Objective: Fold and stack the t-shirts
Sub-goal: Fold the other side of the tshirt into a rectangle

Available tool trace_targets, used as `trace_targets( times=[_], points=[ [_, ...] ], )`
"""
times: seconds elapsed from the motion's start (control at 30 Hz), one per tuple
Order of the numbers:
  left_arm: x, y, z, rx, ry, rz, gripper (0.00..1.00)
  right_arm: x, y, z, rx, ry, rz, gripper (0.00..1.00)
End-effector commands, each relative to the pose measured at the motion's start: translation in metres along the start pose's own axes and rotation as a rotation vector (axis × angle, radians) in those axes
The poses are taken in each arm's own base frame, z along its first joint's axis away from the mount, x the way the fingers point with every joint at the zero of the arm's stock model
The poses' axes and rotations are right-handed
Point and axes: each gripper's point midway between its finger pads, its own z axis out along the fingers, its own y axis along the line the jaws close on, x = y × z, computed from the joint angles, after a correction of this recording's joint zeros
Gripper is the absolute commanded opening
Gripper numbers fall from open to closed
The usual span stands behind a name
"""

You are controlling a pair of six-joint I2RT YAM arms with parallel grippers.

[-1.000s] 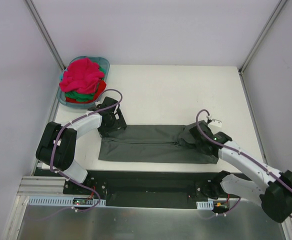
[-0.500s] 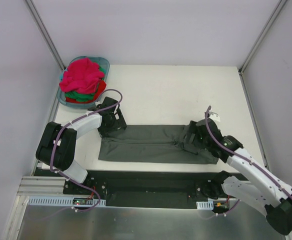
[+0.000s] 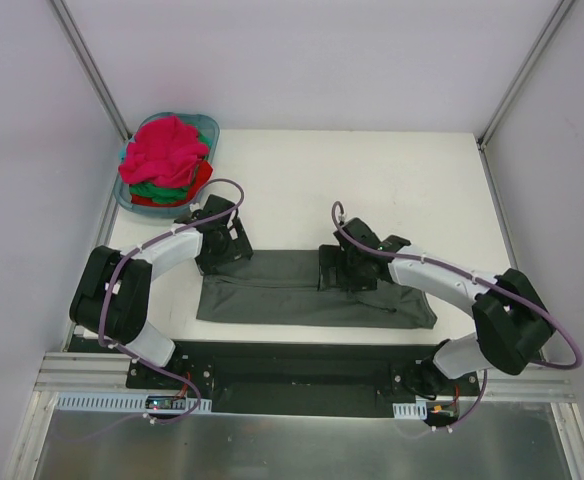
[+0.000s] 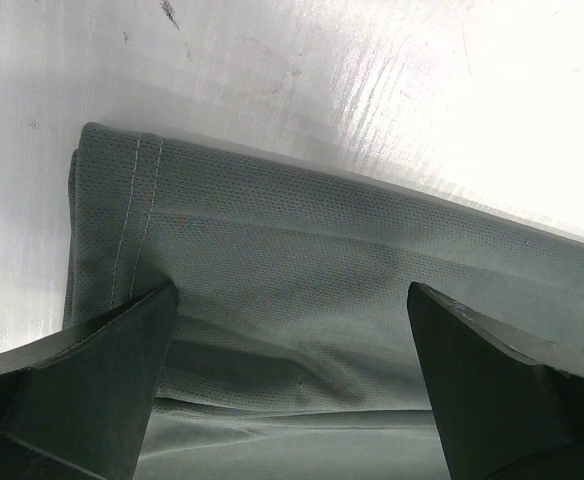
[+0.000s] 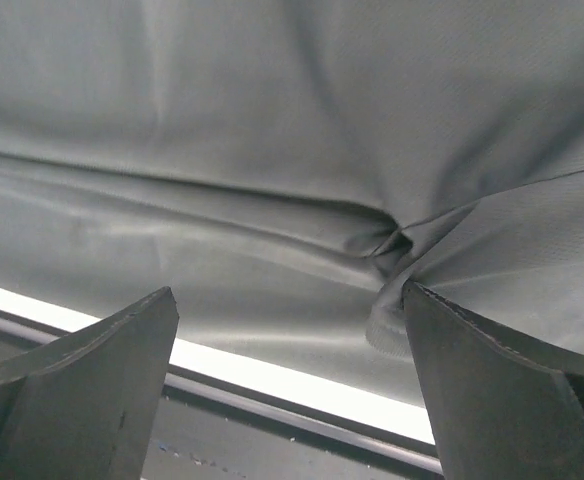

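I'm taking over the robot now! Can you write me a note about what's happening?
Left gripper: open, over the grey t-shirt's far-left corner, holding nothing.
Right gripper: open, over its middle, holding nothing.
Done: grey t-shirt folded into a long strip near the arms.
Left to do: fold it shorter, then fold and stack the pink, green and red shirts piled in the teal basket.

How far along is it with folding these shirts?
Done: the grey t-shirt lies folded into a long strip on the table. In hand: both arms' jaws stand open over it, gripping nothing. Left: finishing that fold, then the pink, green and red shirts heaped in the basket.
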Motion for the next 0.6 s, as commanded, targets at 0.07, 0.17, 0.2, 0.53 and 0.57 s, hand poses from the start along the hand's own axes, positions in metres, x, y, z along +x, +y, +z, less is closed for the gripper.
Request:
trace_targets(
  times=[0.07,0.17,0.2,0.53,0.57],
  points=[
    [0.006,0.017,0.001,-0.042,0.019,-0.01,0.99,0.032,0.025,-0.004,-0.144,0.066,-0.015,0.96],
    [0.006,0.016,-0.001,-0.036,0.019,-0.011,0.99,0.032,0.033,-0.007,-0.191,0.057,-0.015,0.96],
    [0.006,0.016,-0.002,-0.032,0.019,-0.008,0.99,0.029,0.03,-0.01,-0.175,0.038,-0.016,0.96],
    [-0.003,0.009,-0.021,0.018,-0.033,0.003,0.99,-0.007,-0.017,-0.069,-0.004,-0.236,0.072,0.96],
    [-0.005,0.007,-0.023,0.024,-0.042,0.003,0.99,-0.005,-0.025,-0.071,0.013,-0.246,0.106,0.96]
  ],
)
